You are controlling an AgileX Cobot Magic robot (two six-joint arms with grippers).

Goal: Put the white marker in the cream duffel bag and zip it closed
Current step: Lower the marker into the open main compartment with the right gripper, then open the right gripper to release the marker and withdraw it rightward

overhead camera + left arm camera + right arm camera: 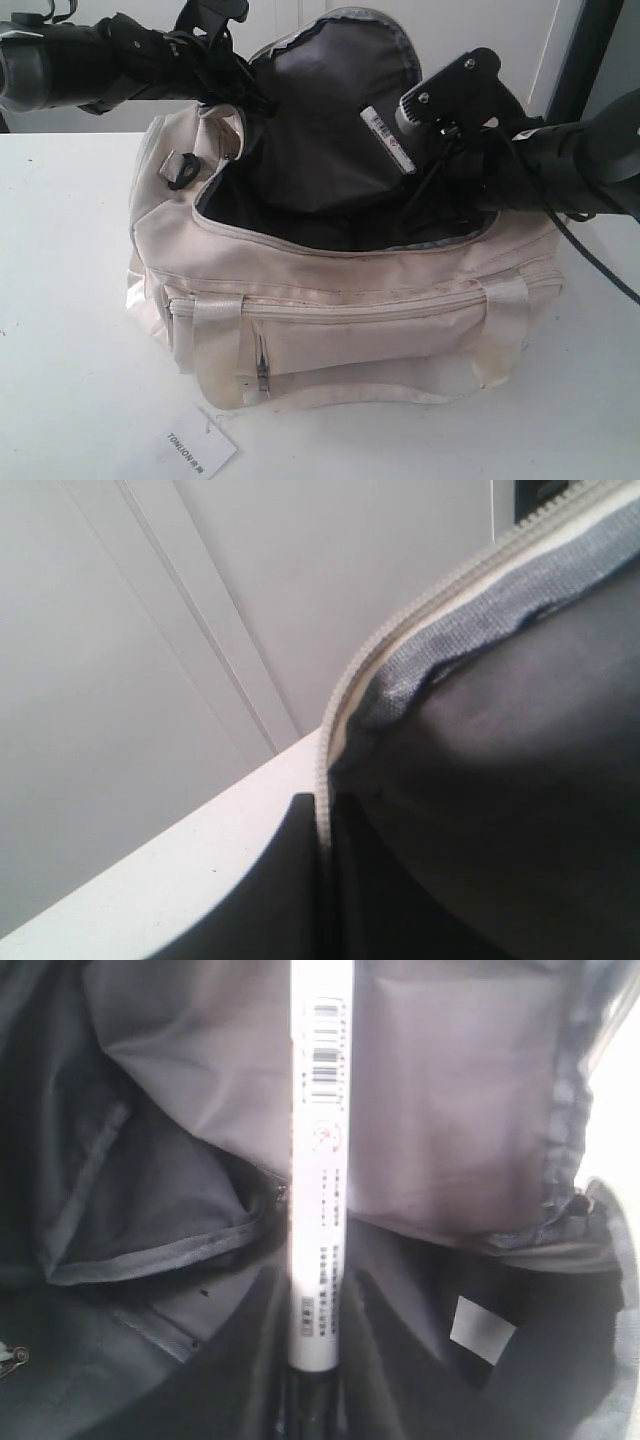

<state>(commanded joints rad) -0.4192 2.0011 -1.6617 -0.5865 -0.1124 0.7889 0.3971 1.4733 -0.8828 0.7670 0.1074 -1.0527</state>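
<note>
The cream duffel bag (330, 300) lies on the white table with its top wide open and the dark lining (310, 150) showing. My left gripper (252, 92) is shut on the flap's zipper edge (350, 680) and holds the flap raised; the zipper tape runs down between the jaws of the left gripper (322, 825). My right gripper (420, 162) hangs over the opening, shut on the white marker (387, 140). In the right wrist view the white marker (320, 1160) sticks out from the right gripper (318, 1305) over the lining (450, 1090); it is white with barcodes and a dark end.
A white "TONLION" tag (200, 450) lies on the table (60, 350) in front of the bag. A black cable (600, 265) trails from the right arm past the bag's right end. A pale wall stands behind, with a dark post (585, 50) at far right.
</note>
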